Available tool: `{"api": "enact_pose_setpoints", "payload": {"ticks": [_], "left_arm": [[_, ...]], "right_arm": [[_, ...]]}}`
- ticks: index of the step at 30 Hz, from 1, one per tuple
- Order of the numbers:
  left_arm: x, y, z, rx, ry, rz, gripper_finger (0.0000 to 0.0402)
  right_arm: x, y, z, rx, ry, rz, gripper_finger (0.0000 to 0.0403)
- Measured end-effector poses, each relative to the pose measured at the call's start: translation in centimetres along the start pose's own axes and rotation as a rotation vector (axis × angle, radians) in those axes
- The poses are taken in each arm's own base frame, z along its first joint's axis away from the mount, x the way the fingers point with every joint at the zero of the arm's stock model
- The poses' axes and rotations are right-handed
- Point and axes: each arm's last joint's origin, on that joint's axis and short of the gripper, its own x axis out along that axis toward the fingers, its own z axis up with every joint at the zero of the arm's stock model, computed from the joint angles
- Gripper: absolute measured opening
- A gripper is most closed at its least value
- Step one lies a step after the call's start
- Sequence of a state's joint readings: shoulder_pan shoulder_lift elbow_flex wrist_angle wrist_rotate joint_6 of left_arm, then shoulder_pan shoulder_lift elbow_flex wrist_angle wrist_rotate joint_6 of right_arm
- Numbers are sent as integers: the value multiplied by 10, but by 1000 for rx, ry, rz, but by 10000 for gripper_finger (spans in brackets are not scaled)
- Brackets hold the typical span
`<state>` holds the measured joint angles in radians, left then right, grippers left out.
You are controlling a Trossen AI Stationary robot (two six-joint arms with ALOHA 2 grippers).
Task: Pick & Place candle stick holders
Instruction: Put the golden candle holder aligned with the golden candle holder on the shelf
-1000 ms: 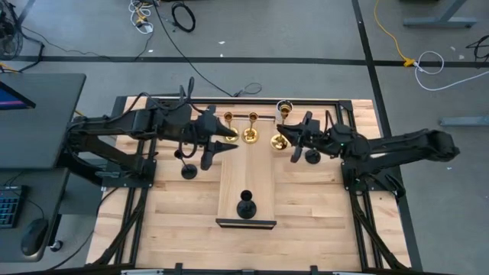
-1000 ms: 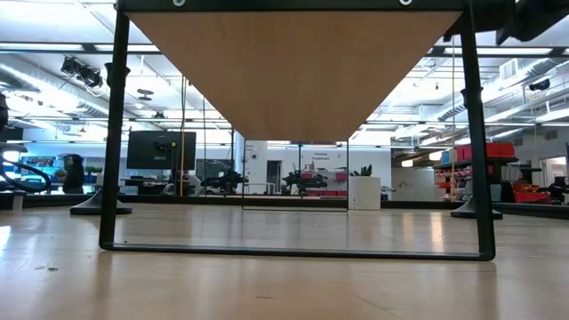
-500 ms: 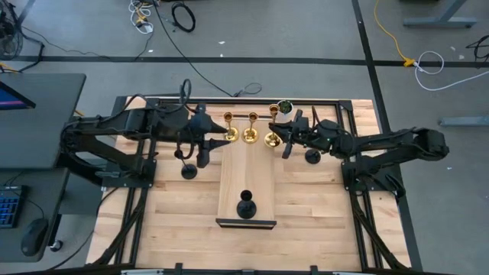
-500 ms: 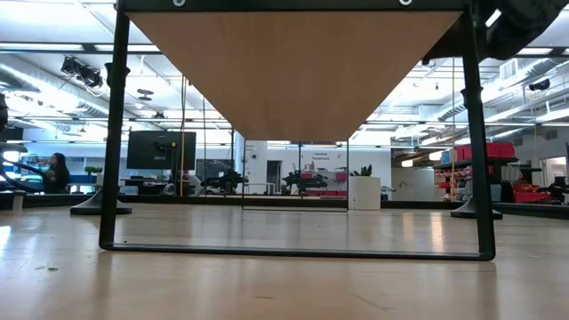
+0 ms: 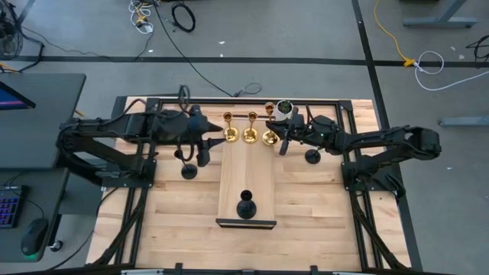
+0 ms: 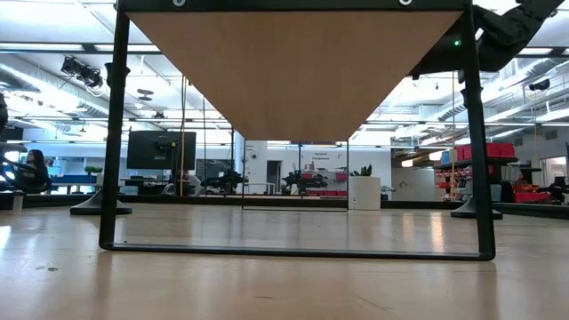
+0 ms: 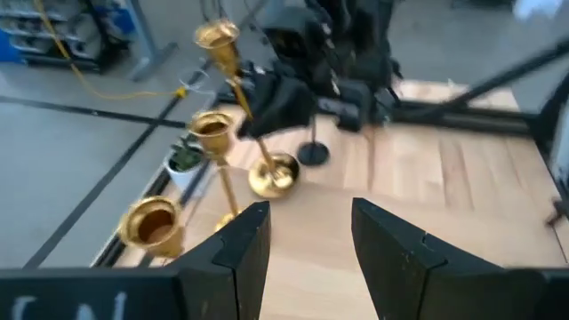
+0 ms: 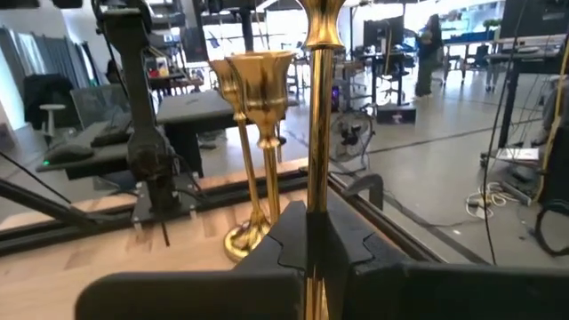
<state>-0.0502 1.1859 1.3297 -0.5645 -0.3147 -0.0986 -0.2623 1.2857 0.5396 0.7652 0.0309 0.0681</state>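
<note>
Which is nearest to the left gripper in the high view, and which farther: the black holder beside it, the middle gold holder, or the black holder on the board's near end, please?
From the left gripper:
1. Black holder, just beside it, off the board.
2. Middle gold holder, at the board's far end.
3. Black holder on the board, near end.

Place: I read this as a robotics lab, open-plan.
Floor: grey concrete (image 5: 306, 30) with black tape lines and loose cables (image 5: 182, 15) beyond my tabletop (image 5: 306, 198).
Desk: a monitor (image 5: 11, 98), keyboard (image 5: 8, 208) and mouse (image 5: 33, 237) sit left of my rig.
Background: I see workstations, a screen (image 6: 161, 149), red shelving (image 6: 484, 151) and a person (image 6: 37, 164) under rows of ceiling lights (image 6: 53, 36).
</note>
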Motion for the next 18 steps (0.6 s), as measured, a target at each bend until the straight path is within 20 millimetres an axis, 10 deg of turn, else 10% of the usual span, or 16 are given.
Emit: {"api": "enact_pose_setpoints", "payload": {"ticks": [18], "left_arm": [[-26, 16, -76, -141, -123, -15, 161]], "right_arm": [[14, -13, -15, -4, -12, 4, 4]]}}
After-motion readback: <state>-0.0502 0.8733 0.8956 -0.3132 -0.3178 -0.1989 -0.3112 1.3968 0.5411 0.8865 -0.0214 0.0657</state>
